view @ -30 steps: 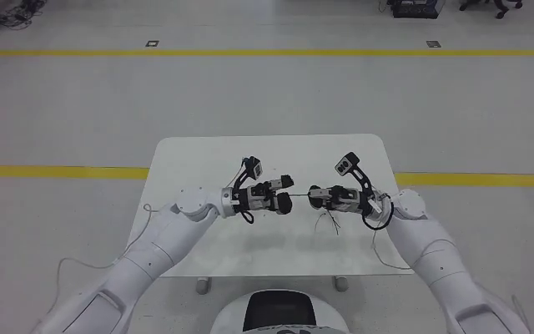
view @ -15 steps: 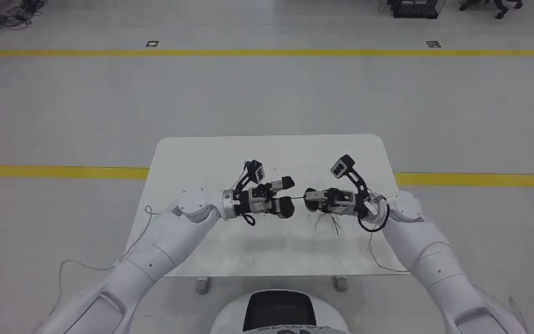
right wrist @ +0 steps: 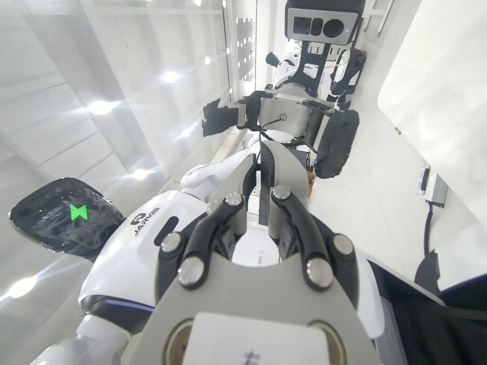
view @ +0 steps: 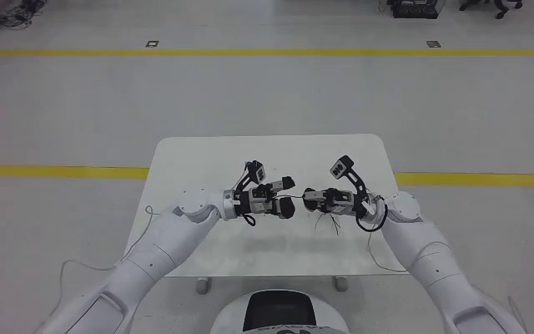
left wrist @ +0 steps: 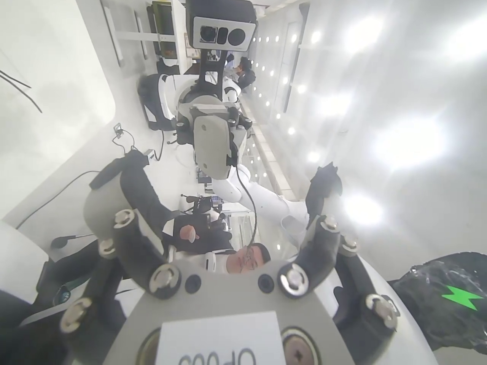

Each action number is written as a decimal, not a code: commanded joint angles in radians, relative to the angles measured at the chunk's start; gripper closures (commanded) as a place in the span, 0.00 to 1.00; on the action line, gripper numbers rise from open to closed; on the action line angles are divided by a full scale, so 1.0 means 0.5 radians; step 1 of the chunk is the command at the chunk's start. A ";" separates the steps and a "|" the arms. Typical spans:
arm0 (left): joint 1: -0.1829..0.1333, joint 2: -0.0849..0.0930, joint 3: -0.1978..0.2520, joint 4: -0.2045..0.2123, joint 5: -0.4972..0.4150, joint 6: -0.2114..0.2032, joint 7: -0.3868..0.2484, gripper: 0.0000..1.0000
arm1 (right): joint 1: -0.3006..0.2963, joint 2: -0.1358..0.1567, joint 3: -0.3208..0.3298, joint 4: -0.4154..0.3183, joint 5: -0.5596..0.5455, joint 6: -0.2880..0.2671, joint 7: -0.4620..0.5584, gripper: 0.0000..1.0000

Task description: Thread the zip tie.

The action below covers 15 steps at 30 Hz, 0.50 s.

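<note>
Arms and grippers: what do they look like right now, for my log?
The left white-shelled arm and right white-shelled arm have black wrist sections. The left gripper and right gripper share grey metal bases, black linkage fingers and silver bolts. A black cable loops at the right wrist.

table [view: 209, 159]: white top, rounded corners | on it: small loose bunch of thin black ties [view: 330, 224] | ties: lying flat, crossing one another | place: right of centre, nearer the robot's edge, well clear of the rim

left gripper [view: 289, 195] near right gripper [view: 307, 198]
</note>
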 commanded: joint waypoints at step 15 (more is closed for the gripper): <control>0.008 -0.008 -0.021 0.014 -0.006 -0.002 -0.004 0.11 | 0.001 -0.005 0.003 0.033 -0.035 0.023 -0.028 1.00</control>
